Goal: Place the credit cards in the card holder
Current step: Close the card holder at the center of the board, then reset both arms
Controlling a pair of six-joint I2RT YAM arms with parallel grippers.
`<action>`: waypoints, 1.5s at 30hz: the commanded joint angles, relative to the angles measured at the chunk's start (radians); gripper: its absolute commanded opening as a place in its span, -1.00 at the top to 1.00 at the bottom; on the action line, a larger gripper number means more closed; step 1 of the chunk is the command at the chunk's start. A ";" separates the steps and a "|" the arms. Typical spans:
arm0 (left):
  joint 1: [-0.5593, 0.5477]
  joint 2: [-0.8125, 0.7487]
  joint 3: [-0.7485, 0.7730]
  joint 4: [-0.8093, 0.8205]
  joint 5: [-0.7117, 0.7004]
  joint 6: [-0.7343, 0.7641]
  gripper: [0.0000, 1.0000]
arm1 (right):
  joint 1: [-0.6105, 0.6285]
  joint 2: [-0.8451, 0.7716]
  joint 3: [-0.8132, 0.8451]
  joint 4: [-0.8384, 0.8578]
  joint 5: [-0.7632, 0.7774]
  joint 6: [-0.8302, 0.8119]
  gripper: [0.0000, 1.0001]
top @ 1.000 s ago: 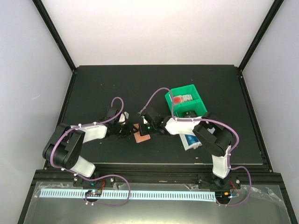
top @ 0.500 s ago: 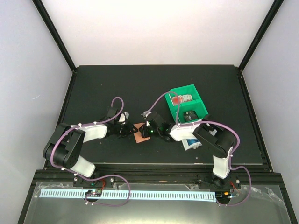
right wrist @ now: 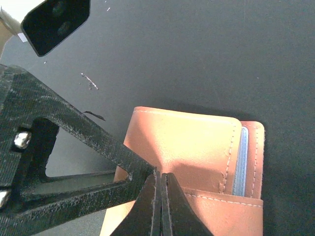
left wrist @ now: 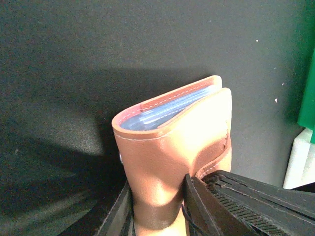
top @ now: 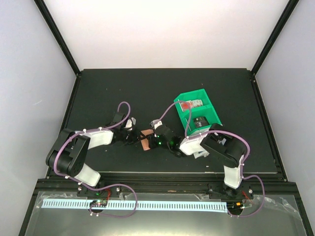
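Note:
The salmon-pink card holder (top: 146, 143) lies folded on the black table between both grippers. In the left wrist view the card holder (left wrist: 172, 142) stands on edge, with blue credit cards (left wrist: 162, 110) showing inside its fold. My left gripper (left wrist: 157, 216) is partly open around its lower part, also seen from above (top: 135, 139). In the right wrist view my right gripper (right wrist: 160, 173) is shut, jaws pressed together, tips touching the card holder's top flap (right wrist: 182, 142). A blue card edge (right wrist: 239, 162) shows in its pocket. From above, the right gripper (top: 154, 141) sits at the holder's right side.
A green bin (top: 197, 112) holding small items stands behind the right arm. A white bin (top: 199, 153) is mostly hidden under the right forearm. Both bins show at the right edge of the left wrist view: the green bin (left wrist: 308, 93) and the white bin (left wrist: 300, 162).
My right arm has turned, now covering more of the white bin. Its gripper has stayed against the card holder. The left gripper has stayed put, holding the holder.

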 commanded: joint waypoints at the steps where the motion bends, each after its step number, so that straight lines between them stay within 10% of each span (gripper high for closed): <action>1: -0.013 0.076 -0.013 -0.067 -0.095 0.032 0.38 | 0.032 0.034 -0.091 -0.423 -0.004 0.011 0.98; 12: 0.014 -0.145 0.068 -0.241 -0.190 0.098 -0.08 | -0.007 -0.189 0.252 -0.752 0.169 0.009 0.37; 26: 0.025 -0.761 0.186 -0.541 -0.340 0.210 -0.97 | -0.016 -0.702 0.237 -1.029 0.461 -0.055 -0.50; 45: 0.025 -1.198 0.378 -0.721 -0.641 0.435 -0.98 | -0.018 -1.293 0.241 -1.317 0.857 -0.093 -1.00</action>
